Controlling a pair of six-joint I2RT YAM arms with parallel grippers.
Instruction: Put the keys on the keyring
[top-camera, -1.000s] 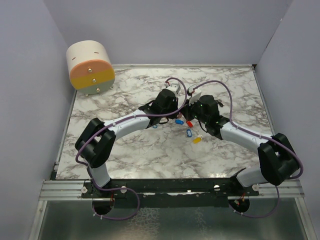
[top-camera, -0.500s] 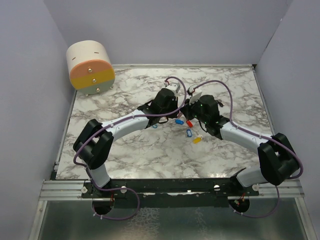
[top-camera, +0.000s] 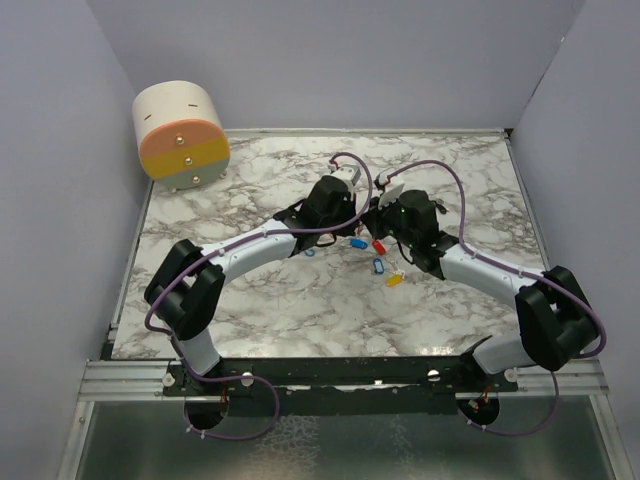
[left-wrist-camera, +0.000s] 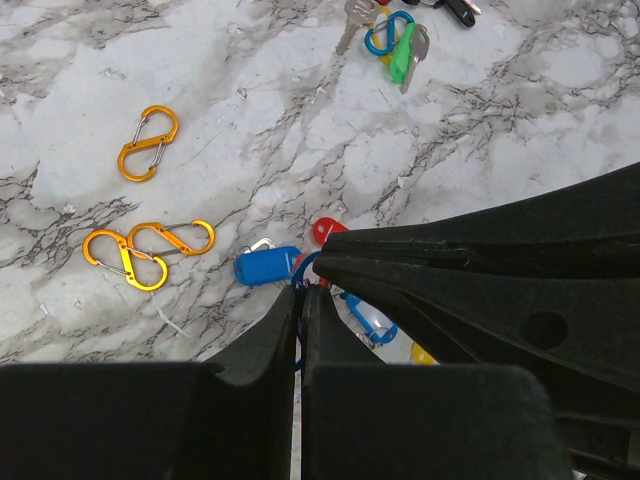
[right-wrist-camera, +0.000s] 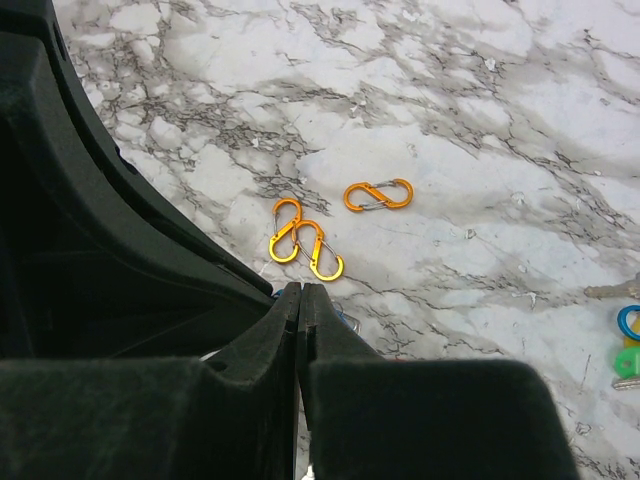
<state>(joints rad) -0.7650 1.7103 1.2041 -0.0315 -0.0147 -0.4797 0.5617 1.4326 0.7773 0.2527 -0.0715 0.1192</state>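
**Claws locked tip to tip, keys unmoved**

Over the last second almost nothing has shifted. The left arm's elbow has drifted a little toward the near-left, while both wrists stay where they were over the middle of the counter (top-camera: 250, 190). The left claw (left-wrist-camera: 301, 292) is pressed together and so is the right claw (right-wrist-camera: 301, 290), their tips meeting just above the keys (top-camera: 378, 266).

A thin blue ring (left-wrist-camera: 299, 268) shows right at the left tips (whether it is actually pinched I cannot tell). The blue tag (left-wrist-camera: 268, 266) and red tag (left-wrist-camera: 327, 230) lie on the counter right by that spot, with another blue one and a yellow one peeking out under the right claw. A green key (left-wrist-camera: 403, 50) lies well apart, and the orange clips (left-wrist-camera: 148, 143) sit off to the side.

My reading is that no key has gone onto the ring in this second. The arms look either to be finely aligning or to have stalled.
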